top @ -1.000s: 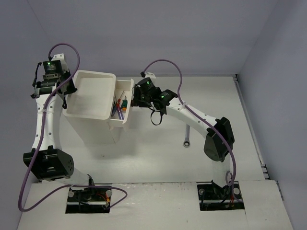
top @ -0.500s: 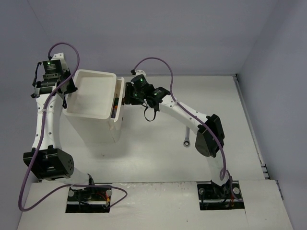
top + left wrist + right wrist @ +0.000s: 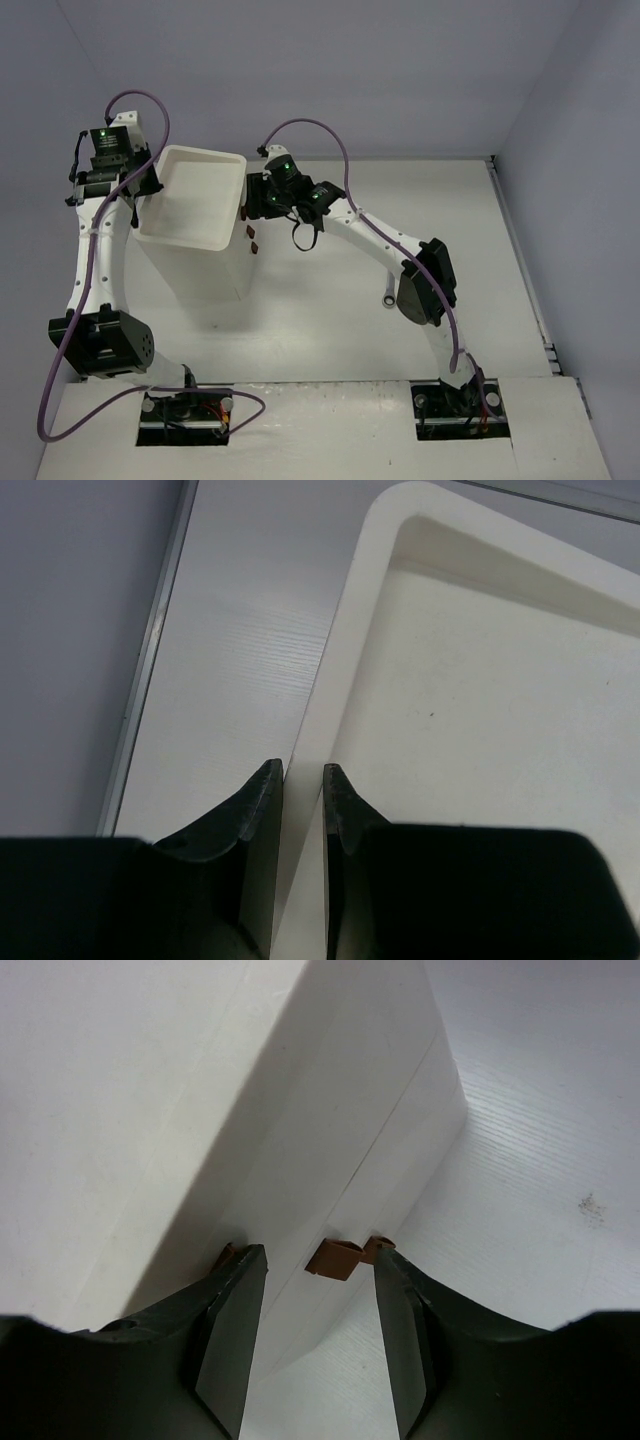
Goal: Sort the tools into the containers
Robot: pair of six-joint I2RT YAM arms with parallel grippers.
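Top external is showing one wrench (image 3: 390, 297) unsorted centre-right; left end effector (image 3: 300, 772) pinching box rim (image 3: 340, 660), right end effector (image 3: 320, 1253) gaping around drawer handle (image 3: 335, 1258).

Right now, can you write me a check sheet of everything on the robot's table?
Surface: white table, fine-grained.
Job's things: tall white plastic box with a tray top, drawers shut, small brown drawer handles showing; silver metal wrench lying on the table.
Clutter: nothing seen.
Grippers: left gripper shut on the box's rim; right gripper open around one handle.
Cables: purple cables loop off both arms.
Surroundings: plain grey walls.
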